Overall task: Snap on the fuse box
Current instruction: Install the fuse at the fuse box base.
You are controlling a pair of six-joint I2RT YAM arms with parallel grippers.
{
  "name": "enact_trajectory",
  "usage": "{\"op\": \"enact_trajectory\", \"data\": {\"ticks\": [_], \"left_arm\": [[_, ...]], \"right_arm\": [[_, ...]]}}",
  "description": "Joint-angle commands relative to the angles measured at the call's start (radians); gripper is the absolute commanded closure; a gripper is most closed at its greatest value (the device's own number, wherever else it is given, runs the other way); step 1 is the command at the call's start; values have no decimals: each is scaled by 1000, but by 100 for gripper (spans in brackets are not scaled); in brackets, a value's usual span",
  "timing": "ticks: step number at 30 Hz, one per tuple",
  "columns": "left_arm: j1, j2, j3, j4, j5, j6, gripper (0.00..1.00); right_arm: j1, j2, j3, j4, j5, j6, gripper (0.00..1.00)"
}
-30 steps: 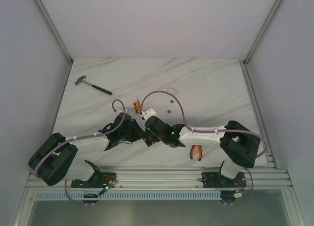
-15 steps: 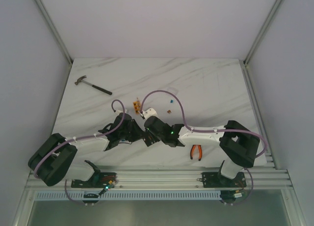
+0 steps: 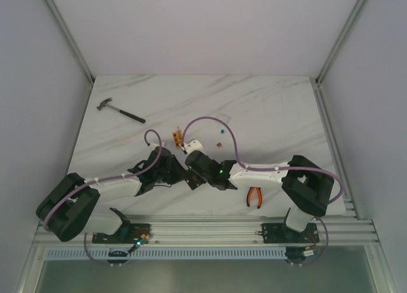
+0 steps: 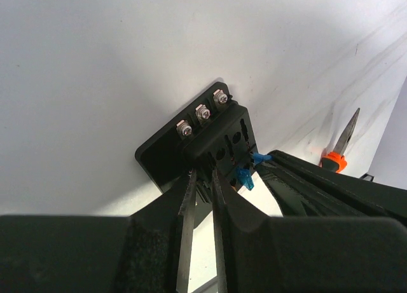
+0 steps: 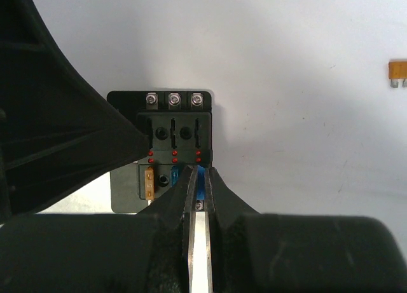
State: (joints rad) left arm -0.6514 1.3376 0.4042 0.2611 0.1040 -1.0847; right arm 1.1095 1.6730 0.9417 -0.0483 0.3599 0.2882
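The fuse box (image 5: 127, 191) is a black square plate with three screws along its far edge, lying flat on the white table. In the top view both grippers cover it. My right gripper (image 5: 201, 172) is shut on a small blue fuse (image 5: 202, 178) over the box's right-hand slot. An orange fuse (image 5: 150, 182) and another blue fuse (image 5: 173, 177) sit in the neighbouring slots. My left gripper (image 4: 205, 173) reaches in from the box's left side, its narrow jaws pinching an edge of the fuse box (image 4: 203, 137). The right gripper's fingers (image 4: 305, 178) show beside it.
A hammer (image 3: 121, 110) lies at the far left. Orange-handled pliers (image 3: 255, 196) lie near the right arm. A small orange block (image 3: 177, 138) and a few loose fuses (image 3: 220, 133) sit just beyond the grippers. A loose orange fuse (image 5: 397, 70) lies to the right.
The left jaws have narrowed a little. The right arm has edged slightly left. The hammer, the pliers and the orange block have not moved.
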Motion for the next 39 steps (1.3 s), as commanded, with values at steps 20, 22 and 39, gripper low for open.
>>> {"op": "enact_trajectory", "data": {"ticks": [20, 22, 39], "left_arm": [[-6, 23, -20, -59, -30, 8, 75], [-5, 24, -20, -59, -30, 8, 75], [7, 41, -19, -59, -35, 22, 75]], "right_arm": [[13, 27, -48, 25, -39, -80, 100], [14, 44, -47, 23, -45, -78, 100], [-64, 103, -128, -76, -167, -28, 100]]}}
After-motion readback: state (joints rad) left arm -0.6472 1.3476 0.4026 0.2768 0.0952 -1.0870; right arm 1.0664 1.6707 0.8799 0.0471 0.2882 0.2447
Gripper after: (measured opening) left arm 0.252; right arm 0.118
